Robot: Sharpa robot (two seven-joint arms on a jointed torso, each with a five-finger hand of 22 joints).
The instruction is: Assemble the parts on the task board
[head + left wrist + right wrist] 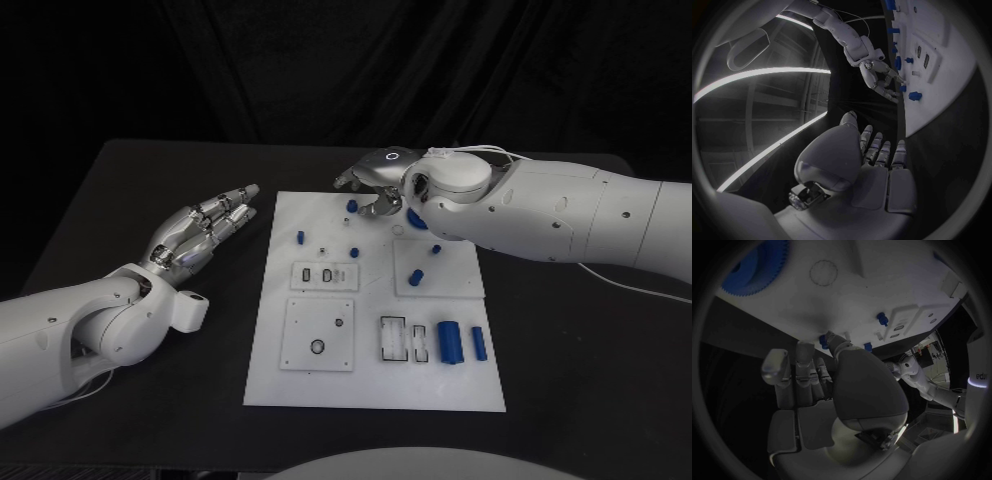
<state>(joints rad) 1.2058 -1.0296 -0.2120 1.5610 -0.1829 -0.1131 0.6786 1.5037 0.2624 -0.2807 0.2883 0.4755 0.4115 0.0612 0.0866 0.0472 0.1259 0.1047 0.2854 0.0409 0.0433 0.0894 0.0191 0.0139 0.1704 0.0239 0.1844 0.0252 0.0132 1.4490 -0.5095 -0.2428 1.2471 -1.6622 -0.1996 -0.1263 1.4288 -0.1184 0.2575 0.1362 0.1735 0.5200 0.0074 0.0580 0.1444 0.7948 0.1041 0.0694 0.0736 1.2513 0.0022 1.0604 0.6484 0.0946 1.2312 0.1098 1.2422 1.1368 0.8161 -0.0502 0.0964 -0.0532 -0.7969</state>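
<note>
From the head camera, I am keeping my left hand point(202, 232) flat beside the task board point(375, 375), fingers straight and holding nothing, out of the way. My right hand point(378, 185) is hovering over the board's far edge among the blue parts point(459, 343).

From my left wrist, my palm is lying empty.

From my right wrist, my fingers point(811, 367) are reaching toward a small blue peg point(824, 340); whether they grip it, I cannot tell.
</note>
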